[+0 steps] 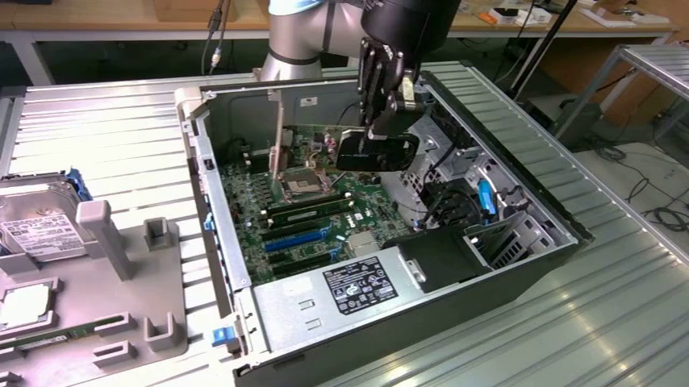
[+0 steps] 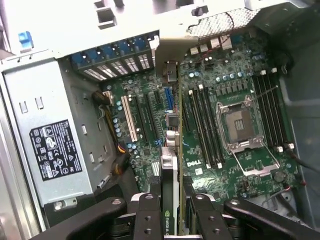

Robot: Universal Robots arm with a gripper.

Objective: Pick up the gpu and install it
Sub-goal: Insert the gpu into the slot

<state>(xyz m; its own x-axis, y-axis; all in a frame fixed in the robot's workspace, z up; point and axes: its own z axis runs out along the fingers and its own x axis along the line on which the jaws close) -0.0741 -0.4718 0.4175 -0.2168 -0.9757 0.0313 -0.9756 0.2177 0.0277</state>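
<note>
Closed on the gpu (image 2: 169, 175), the jaws of the gripper (image 2: 172, 212) pinch the card from both sides, and the wrist view sees it edge-on with a green logo on its near end. In the exterior view the gripper (image 1: 386, 121) reaches down into the open computer case (image 1: 544, 242) and the gpu (image 1: 377, 153) hangs below the fingers as a dark, glossy block. The card sits above the green motherboard (image 1: 312, 222), just to the exterior view's right of the bare CPU socket (image 1: 298, 184). Whether its lower edge touches the board cannot be told.

In the wrist view the card lies between the white and black expansion slots (image 2: 131, 117) on one side and the memory slots (image 2: 205, 127) and CPU socket (image 2: 241, 127) on the other. The power supply (image 1: 356, 290), with its black label, fills the near corner of the case.

Well apart, at the exterior view's left, a grey tray (image 1: 108, 266) on the ribbed metal table (image 1: 97, 129) carries a silver hard drive (image 1: 38, 230) with a white label
</note>
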